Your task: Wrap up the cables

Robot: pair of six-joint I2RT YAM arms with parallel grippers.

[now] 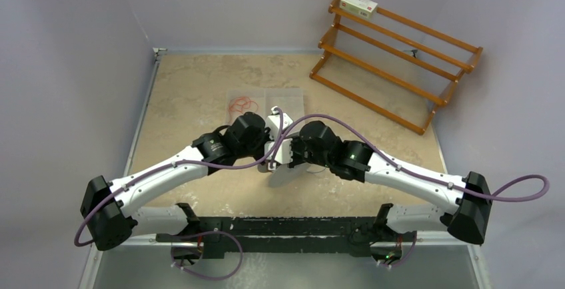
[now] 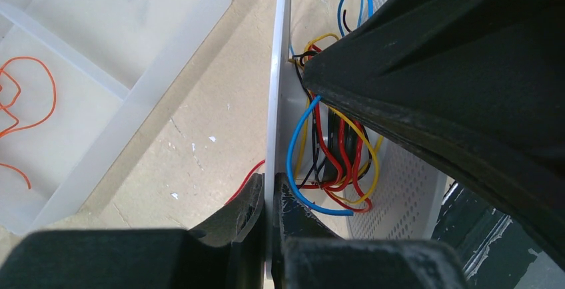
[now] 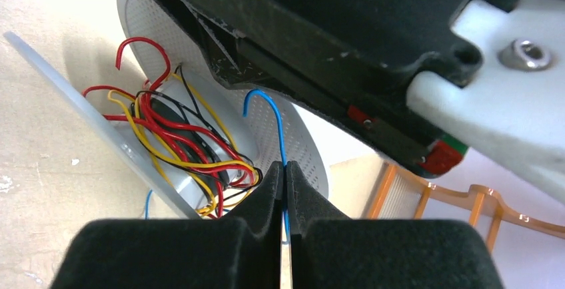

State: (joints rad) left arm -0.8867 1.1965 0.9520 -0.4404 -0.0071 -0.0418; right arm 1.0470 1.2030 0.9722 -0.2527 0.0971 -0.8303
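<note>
Cables (image 3: 180,149): thin curly tangle; perforated wht spool (image 3: 306,156)

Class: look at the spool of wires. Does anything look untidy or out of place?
Yes. The wires sit in a loose tangle on the spool, with red and blue ends sticking out instead of neat turns.

The table (image 1: 200,102) looks like matt, speckled beige stone. The tray (image 2: 150,92) is frosted, translucent plastic. The spool (image 2: 406,189) is white plastic: one flange smooth, the other finely perforated. The cables (image 3: 193,159) wear glossy plastic sheaths. The left gripper (image 2: 268,182) is matt black, its pads scuffed with pale flecks. The rack (image 1: 390,71) is varnished wood — smooth, orange-brown.
</note>
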